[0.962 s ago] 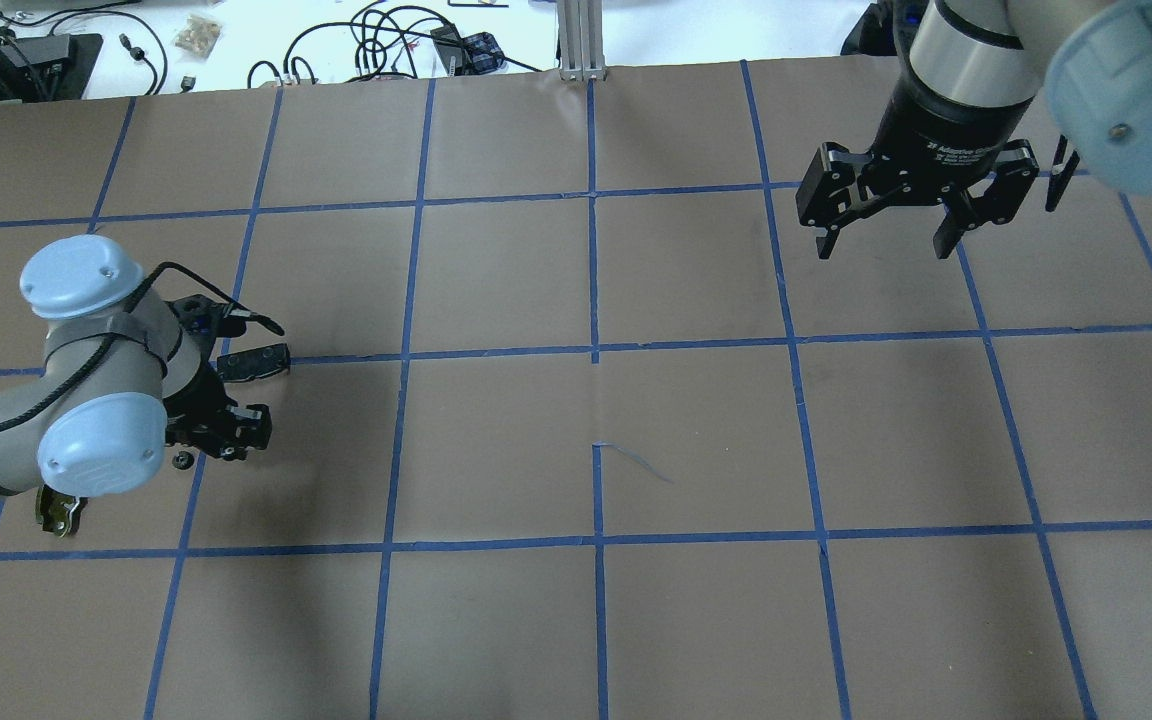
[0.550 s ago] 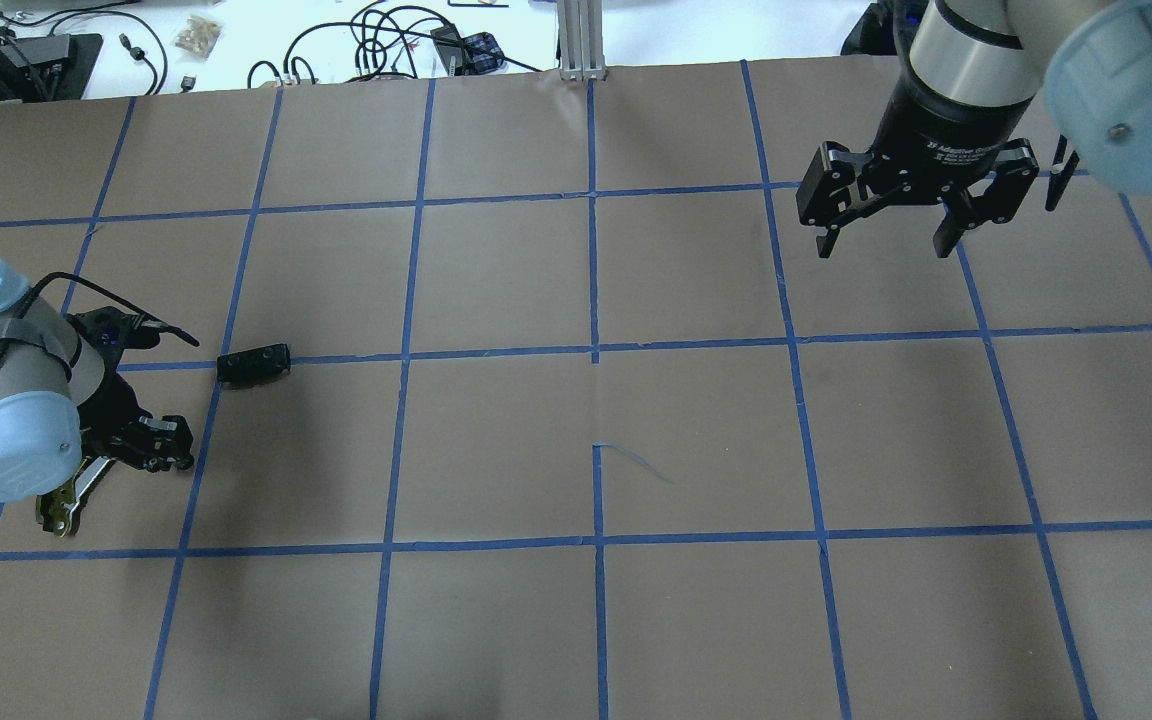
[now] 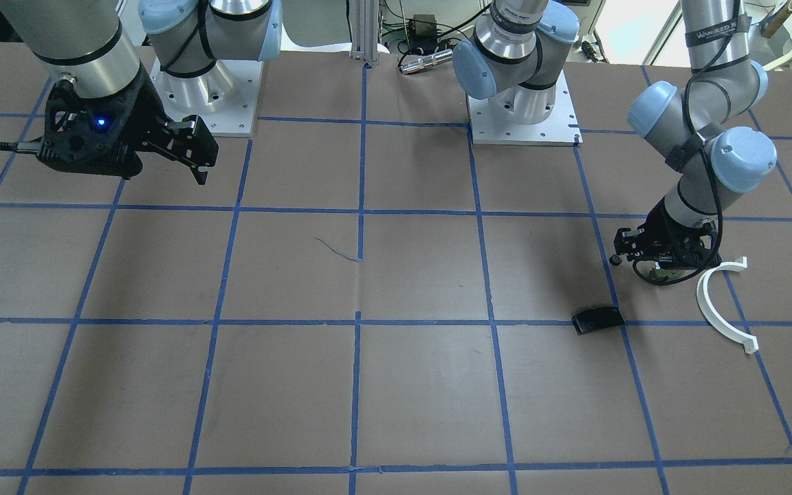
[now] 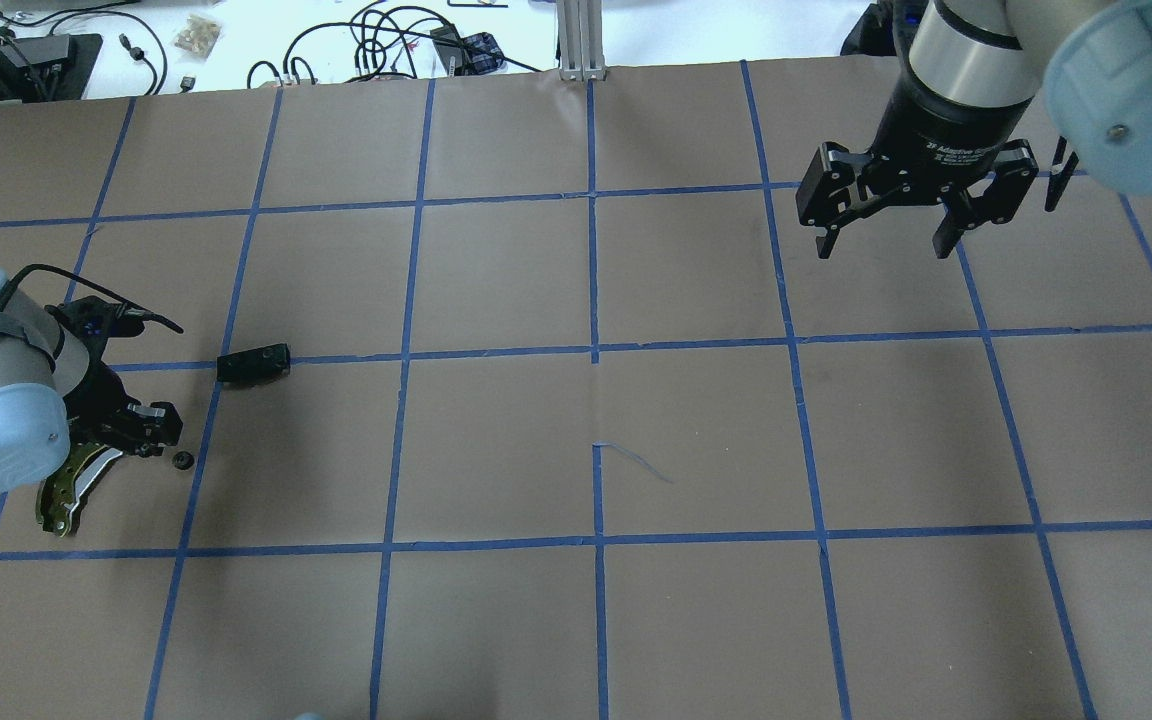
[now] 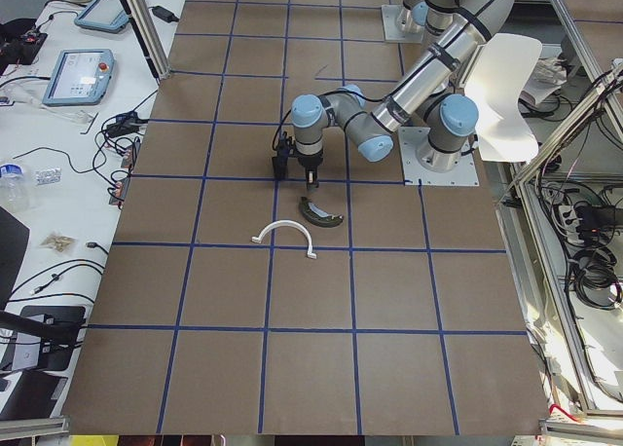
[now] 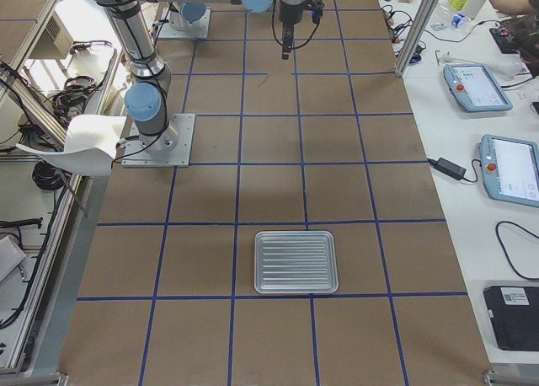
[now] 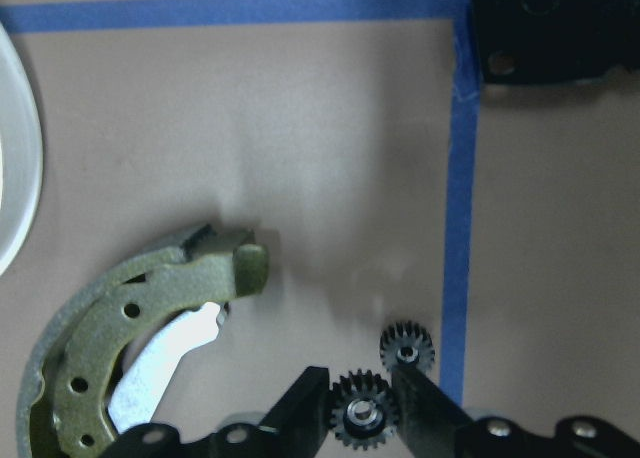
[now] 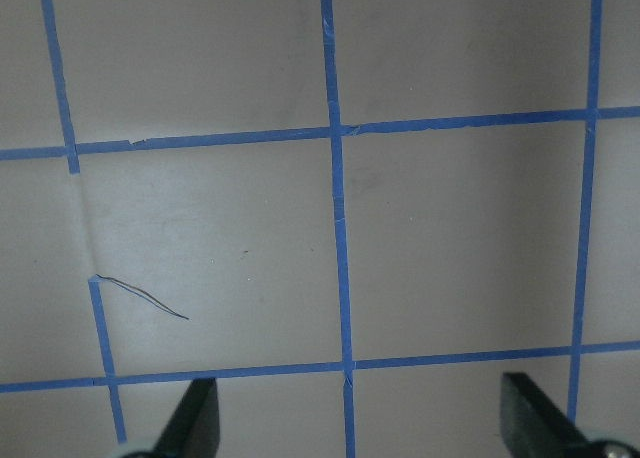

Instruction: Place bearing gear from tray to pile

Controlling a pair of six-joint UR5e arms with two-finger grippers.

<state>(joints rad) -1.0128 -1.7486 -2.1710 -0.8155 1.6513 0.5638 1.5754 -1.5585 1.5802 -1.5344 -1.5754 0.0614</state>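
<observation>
at the pile (image 4: 58, 505), beside the brake shoe (image 7: 100, 328): left gripper (image 7: 362, 398) fingers clamped on the bearing gear (image 7: 365, 420), low over the surface (image 7: 300, 128), a second gear (image 7: 407, 346) just beside. placing step; next, open and lift straight. right gripper (image 4: 882, 250) fingers apart, idle.

Overhead looks down from behind; front camera faces it — both share the black pad (image 4: 254, 364); wrist cameras sit close.

Black bearing gear (image 7: 366, 418), olive-green brake shoe (image 7: 95, 348)
</observation>
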